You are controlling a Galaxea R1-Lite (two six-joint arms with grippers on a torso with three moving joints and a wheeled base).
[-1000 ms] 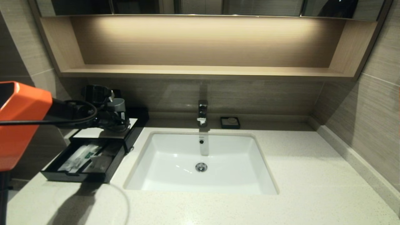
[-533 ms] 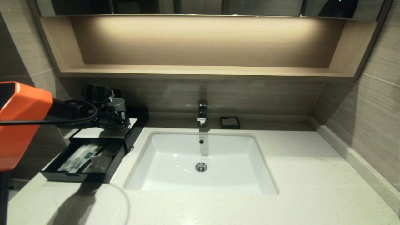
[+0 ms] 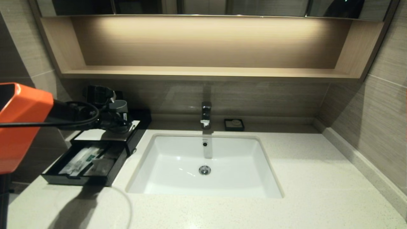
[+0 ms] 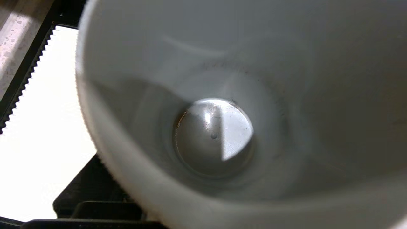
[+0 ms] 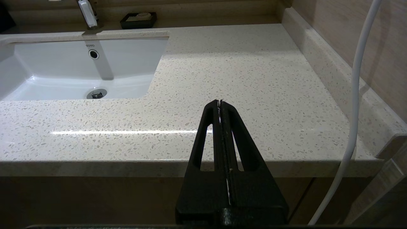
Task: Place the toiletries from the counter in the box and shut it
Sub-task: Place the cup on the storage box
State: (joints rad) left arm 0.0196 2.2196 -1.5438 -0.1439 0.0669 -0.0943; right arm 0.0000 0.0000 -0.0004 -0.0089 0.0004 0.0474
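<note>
The black box (image 3: 138,132) stands at the counter's (image 3: 302,178) back left with its drawer (image 3: 76,180) pulled out. Two slim wrapped toiletries (image 3: 79,160) lie in the drawer, one with a green band. My left gripper (image 3: 117,124) hangs over the box's white top panel (image 3: 89,135). In its wrist view a pale cup (image 4: 213,136) seen from above stands between the jaws. One serrated black finger (image 4: 24,68) stays clear of the cup's wall and the other is hidden, so the gripper is open. My right gripper (image 5: 220,102) is shut and empty above the counter's front right edge.
The white sunken sink (image 3: 203,187) fills the counter's middle, with a chrome tap (image 3: 206,115) behind it. A small black soap dish (image 3: 234,124) sits at the back wall. A wooden shelf (image 3: 203,72) overhangs the rear. A flat wrapped packet (image 3: 102,165) also lies in the drawer.
The left hand has shifted slightly toward the back wall above the box's top. The drawer, the packets and the right arm are as before.
</note>
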